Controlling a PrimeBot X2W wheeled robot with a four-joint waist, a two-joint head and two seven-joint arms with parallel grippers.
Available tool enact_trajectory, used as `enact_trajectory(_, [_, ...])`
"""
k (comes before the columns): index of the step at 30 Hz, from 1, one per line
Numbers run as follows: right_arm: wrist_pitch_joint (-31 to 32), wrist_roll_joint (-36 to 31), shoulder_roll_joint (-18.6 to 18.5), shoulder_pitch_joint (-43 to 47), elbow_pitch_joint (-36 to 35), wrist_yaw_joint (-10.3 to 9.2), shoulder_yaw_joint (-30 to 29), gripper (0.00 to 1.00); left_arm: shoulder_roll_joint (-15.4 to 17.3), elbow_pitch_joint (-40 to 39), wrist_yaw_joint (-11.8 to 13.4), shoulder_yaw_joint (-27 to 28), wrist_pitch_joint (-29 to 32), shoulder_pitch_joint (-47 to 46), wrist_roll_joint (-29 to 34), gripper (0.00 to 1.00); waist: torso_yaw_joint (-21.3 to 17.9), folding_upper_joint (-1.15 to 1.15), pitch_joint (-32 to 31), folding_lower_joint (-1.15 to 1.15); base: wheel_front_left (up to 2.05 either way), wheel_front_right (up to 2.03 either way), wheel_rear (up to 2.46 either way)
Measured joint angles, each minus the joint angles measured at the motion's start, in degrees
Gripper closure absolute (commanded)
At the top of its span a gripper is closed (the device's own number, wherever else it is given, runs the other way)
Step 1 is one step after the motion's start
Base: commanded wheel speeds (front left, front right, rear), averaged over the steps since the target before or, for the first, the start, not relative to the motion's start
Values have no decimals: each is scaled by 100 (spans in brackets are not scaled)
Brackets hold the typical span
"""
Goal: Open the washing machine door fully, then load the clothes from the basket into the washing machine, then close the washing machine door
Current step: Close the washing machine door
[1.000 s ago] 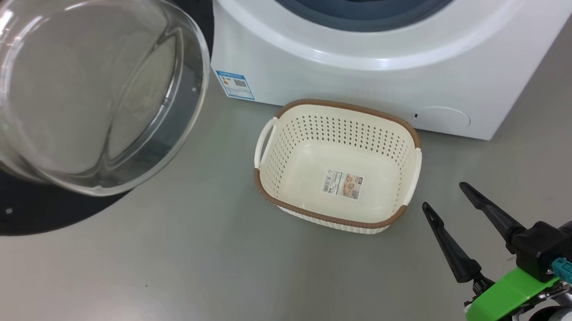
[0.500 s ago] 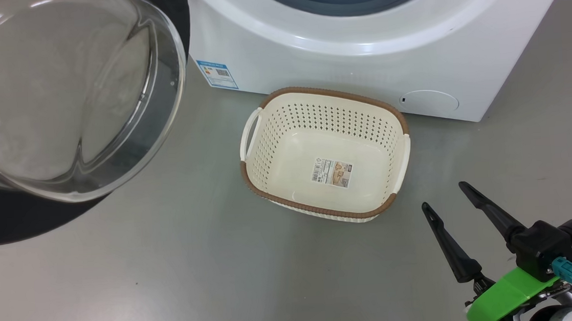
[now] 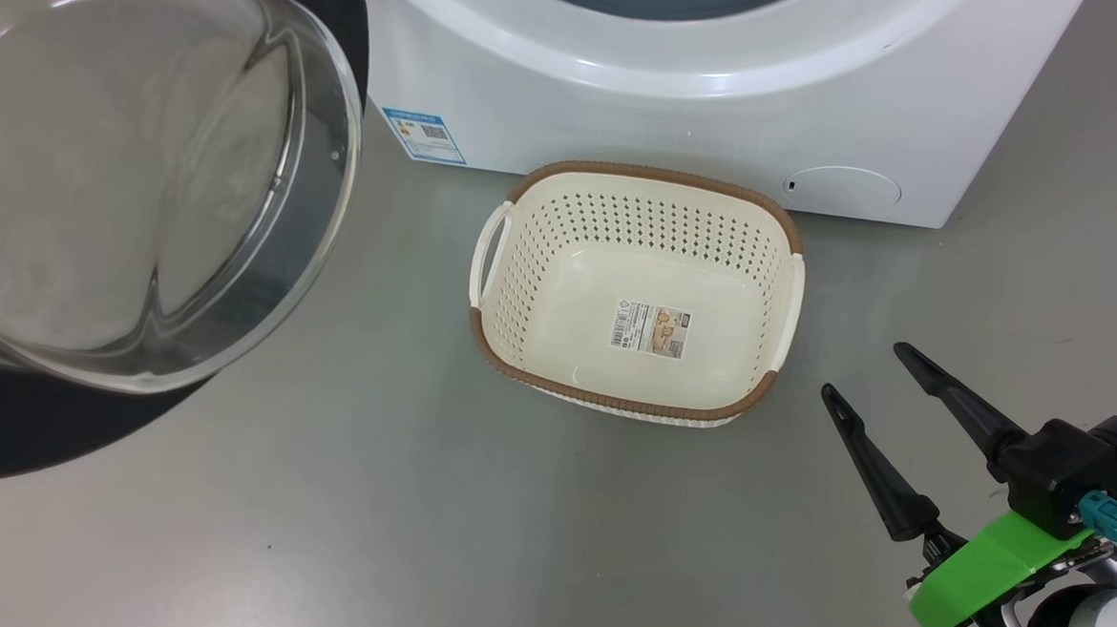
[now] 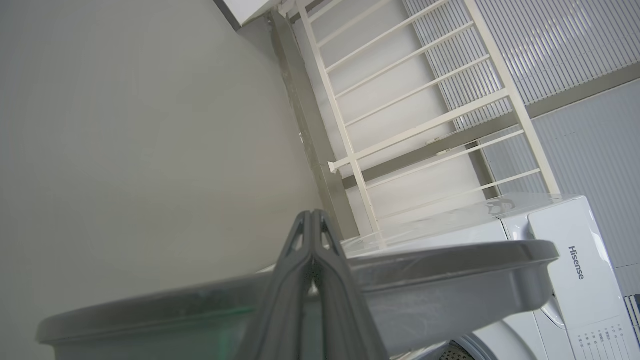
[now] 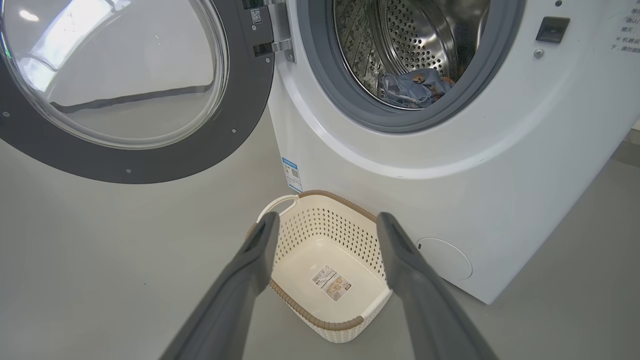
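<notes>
Only the view shifted slightly. Basket (image 3: 556, 256) is empty, clothes (image 5: 412, 87) lie in drum (image 5: 415, 35); right gripper (image 3: 863, 369) spread, left gripper (image 4: 312, 214) pressed together; door (image 5: 240, 125) now needs closing.

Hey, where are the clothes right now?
In the right wrist view the clothes lie low inside the drum of the washing machine, behind its grey gasket; the empty basket stands in front.
</notes>
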Motion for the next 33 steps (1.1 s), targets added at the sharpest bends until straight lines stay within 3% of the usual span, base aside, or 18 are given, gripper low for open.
enact_trajectory(21, [-36, 13, 26, -1, 1, 0, 14, 0, 305, -762, -169, -73, 1185, 408, -290, 100, 37, 0, -109, 0, 0, 0, 0])
enact_trajectory(33, [-189, 11, 146, -2, -44, 0, -98, 0, 177, -1623, -570, 291, 1527, 1229, -724, 100, -26, 0, -189, 0, 0, 0, 0])
